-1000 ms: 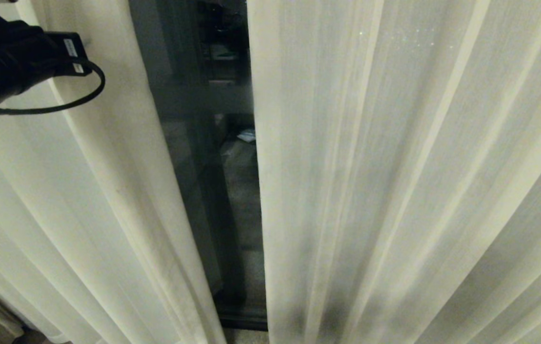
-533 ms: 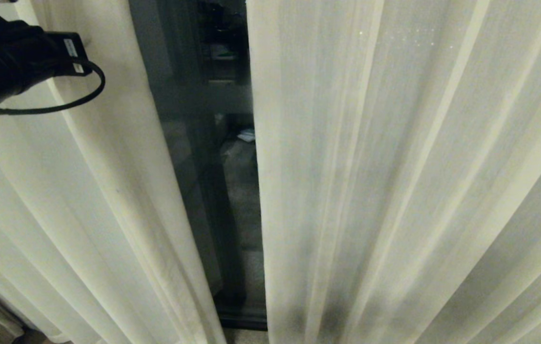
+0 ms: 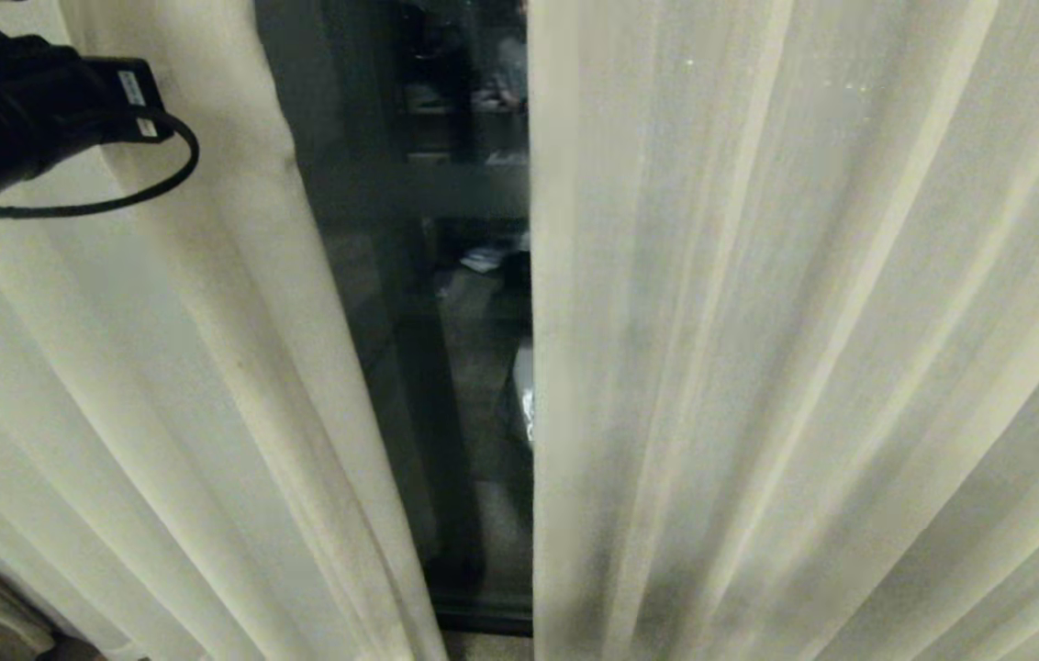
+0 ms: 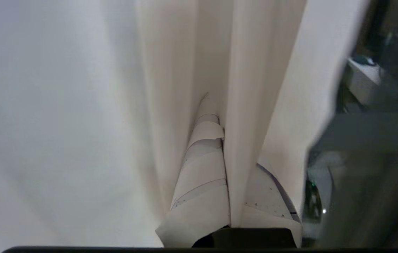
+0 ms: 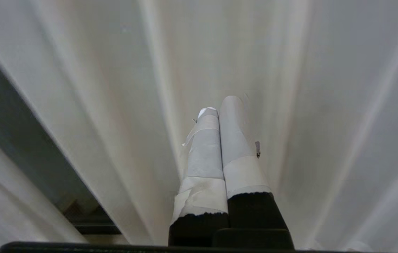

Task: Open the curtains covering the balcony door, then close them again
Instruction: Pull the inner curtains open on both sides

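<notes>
Curtains (image 3: 758, 349), cream off-white and floor-length, hanging in soft vertical pleats with a fine woven texture, parted just enough to bare a narrow dark strip down the middle of the head view. Left panel (image 3: 207, 386) slanting down from the upper left toward the floor; right panel (image 3: 804, 367) filling most of the frame's right side, grey shadow low near its inner hem. Between them, the balcony door (image 3: 446, 367): dark-framed glass, a paler horizontal band (image 3: 464, 188) across the pane, dim shapes behind or reflected in it too murky to name. Bottom rail of the frame (image 3: 483, 610) meeting the floor between the two hems.

Left arm (image 3: 15, 110), black, high at the upper left corner against the left panel, a black cable loop (image 3: 143, 188) hanging beneath it. Left end effector (image 4: 225, 154), seen from its wrist camera, clamped on a vertical fold of the left panel (image 4: 241, 105), tape-wrapped fingers (image 4: 202, 168) pressed either side of the cloth, close to that panel's inner edge with dark glass (image 4: 367, 158) just beside.

Right end effector (image 5: 222, 109) closed on nothing, taped fingers (image 5: 206, 147) pressed together, tips close to the pleats of the right panel (image 5: 325, 105); contact impossible to tell.
</notes>
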### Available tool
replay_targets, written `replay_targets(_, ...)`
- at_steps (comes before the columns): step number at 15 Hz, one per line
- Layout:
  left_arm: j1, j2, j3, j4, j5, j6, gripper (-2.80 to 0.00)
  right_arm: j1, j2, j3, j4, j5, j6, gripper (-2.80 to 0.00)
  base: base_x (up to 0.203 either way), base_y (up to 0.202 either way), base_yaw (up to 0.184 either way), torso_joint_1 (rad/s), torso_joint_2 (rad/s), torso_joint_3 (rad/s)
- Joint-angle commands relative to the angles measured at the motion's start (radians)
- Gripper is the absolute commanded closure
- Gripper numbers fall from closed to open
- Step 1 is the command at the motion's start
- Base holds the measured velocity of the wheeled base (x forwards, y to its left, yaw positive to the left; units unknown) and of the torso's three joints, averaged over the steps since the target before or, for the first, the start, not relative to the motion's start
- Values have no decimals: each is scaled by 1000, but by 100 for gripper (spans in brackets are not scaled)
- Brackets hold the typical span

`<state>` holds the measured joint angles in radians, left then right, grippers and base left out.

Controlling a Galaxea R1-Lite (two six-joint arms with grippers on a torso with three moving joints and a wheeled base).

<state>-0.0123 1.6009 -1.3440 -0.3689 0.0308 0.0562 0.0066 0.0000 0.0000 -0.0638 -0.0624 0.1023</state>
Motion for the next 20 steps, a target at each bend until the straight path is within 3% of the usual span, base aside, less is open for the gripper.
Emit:
replay_targets(1, -1, 1, 0, -1, 0, 1, 0, 1, 0, 0, -1, -1, 0, 0, 0, 188, 4, -1, 2, 2)
replay_targets(20, 21, -31, 47, -1, -1, -7, 0, 1, 0, 0, -1, -1, 0, 0, 0, 189, 0, 3, 2, 3)
